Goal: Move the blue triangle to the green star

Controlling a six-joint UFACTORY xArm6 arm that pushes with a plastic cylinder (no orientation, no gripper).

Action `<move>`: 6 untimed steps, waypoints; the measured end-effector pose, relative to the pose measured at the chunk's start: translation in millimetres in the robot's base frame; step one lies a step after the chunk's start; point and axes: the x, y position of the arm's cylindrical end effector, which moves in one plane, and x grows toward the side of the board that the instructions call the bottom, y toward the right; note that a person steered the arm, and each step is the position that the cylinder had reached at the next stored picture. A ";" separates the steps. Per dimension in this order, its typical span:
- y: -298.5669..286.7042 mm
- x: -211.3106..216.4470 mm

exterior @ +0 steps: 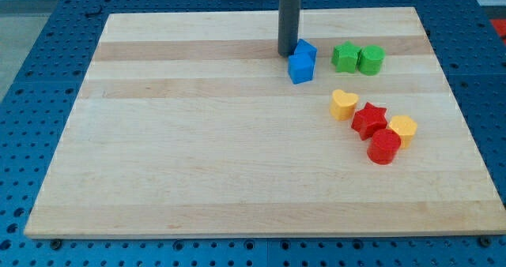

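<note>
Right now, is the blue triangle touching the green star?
No, a strip of bare board shows between the blue triangle and the green star, with my tip at the triangle's left.

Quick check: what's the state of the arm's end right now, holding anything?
No hand fitted: my tip holds nothing, sitting just left of the blue blocks.

A wooden board [198, 156] rests on a blue perforated table [32, 77]. At the view's right, a yellow heart [342, 105], red star [368, 119], yellow block [404, 129] and red cylinder [384, 147] huddle together. A green cylinder [371, 60] and a blue cube [300, 68] sit nearer the view's top.
</note>
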 end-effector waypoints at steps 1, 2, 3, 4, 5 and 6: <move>12.5 1.8; 15.4 2.3; 22.8 7.3; 23.6 7.3; 11.1 2.3; -13.7 1.8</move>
